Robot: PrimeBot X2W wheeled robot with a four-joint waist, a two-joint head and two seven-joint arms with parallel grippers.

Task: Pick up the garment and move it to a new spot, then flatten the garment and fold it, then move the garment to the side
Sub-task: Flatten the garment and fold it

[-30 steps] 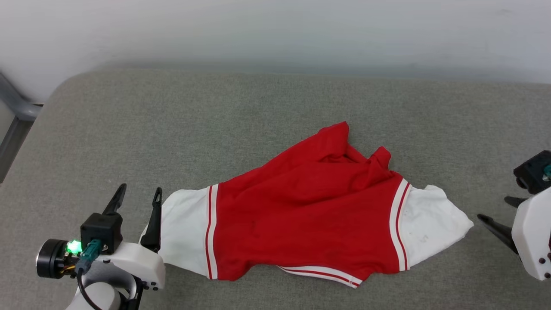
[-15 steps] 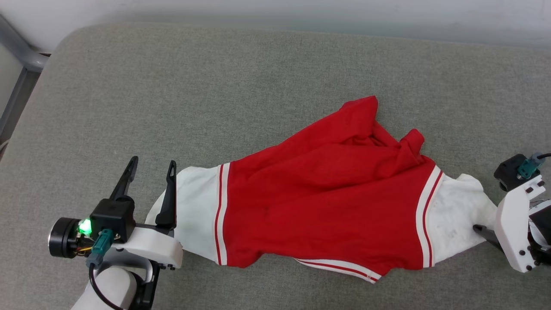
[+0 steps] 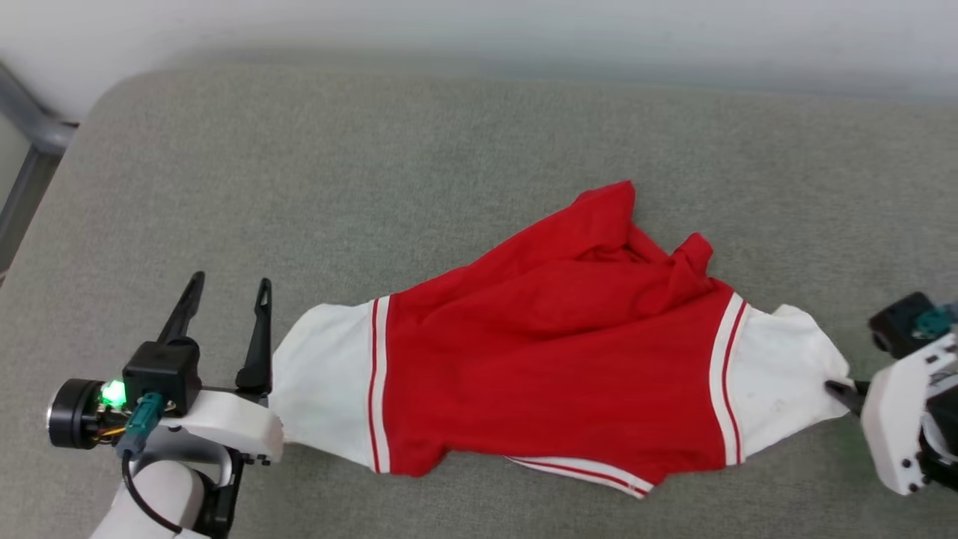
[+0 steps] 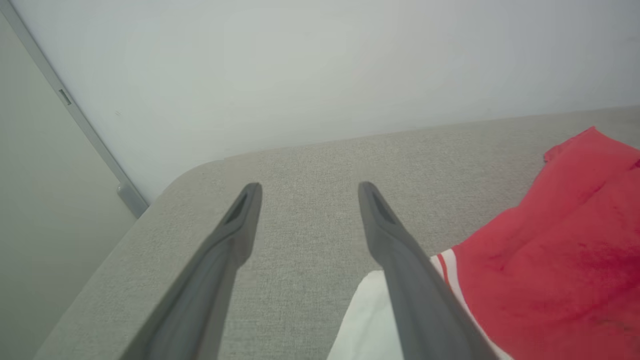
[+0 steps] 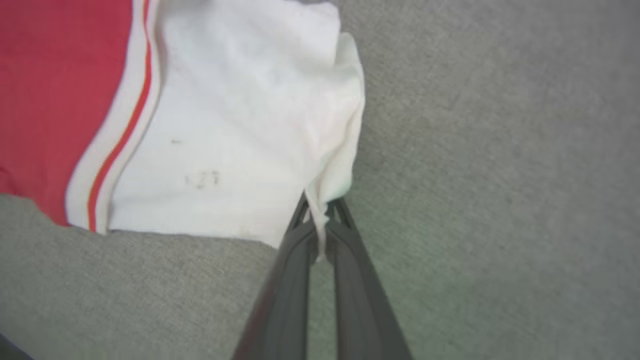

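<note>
The shirt (image 3: 546, 374) is lying rumpled on the grey cushion (image 3: 374, 172), stretched out sideways between the two grippers.

The right gripper (image 5: 321, 202) is clamped onto the outer corner of one white sleeve (image 5: 225, 115). In the right wrist view a thin pinch of white cloth runs down between its two fingers, which are pressed nearly together. The rest of that sleeve fans out ahead of the fingertips toward the left gripper, then comes the red and white striped trim (image 5: 107, 150), then the red body.

The left gripper (image 3: 230, 281) is spread wide with nothing in it, just bare cushion between the fingers. The other sleeve (image 3: 322, 382) sits right beside its inner finger, on the side facing the right gripper. In the left wrist view that finger overlaps the sleeve's edge, but I can't tell if it's actually touching.

The red middle bunches into a peak out past both grippers, toward the wall (image 3: 479, 30).
</note>
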